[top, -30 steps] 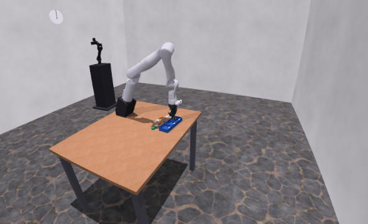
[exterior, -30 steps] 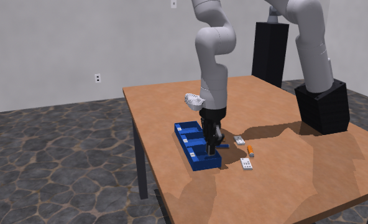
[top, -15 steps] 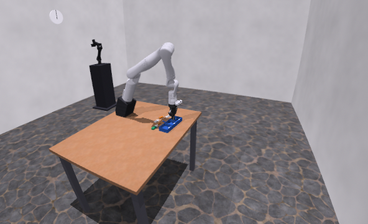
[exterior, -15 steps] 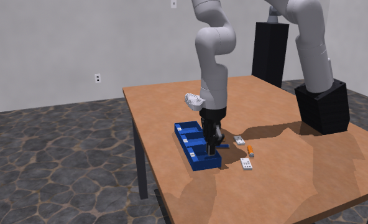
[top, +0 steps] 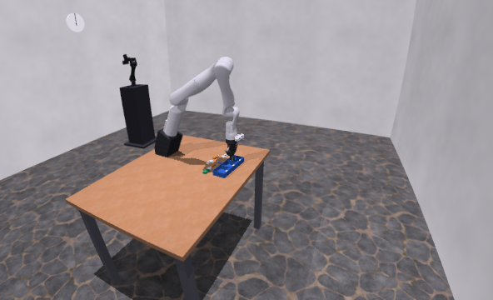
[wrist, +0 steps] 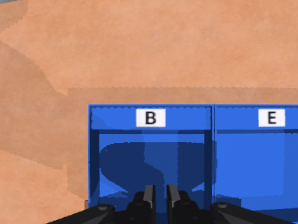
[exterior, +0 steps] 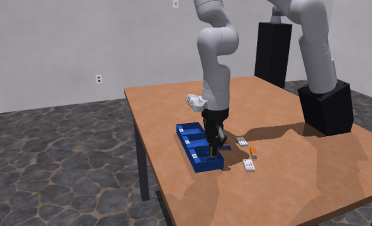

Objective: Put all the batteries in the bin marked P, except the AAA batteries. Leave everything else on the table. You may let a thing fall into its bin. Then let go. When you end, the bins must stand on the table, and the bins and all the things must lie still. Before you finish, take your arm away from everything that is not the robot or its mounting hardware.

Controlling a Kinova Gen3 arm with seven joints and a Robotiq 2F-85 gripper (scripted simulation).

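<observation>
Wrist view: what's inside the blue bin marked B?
Inside bin B only its shadowed blue floor shows. The closed gripper covers the near edge, so anything lying there is hidden.

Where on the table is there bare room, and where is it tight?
Bare wood spans the near half of the table, short of the blue bins. It is tight between the bins and the orange battery, where two white pieces lie and the gripper hangs.
</observation>
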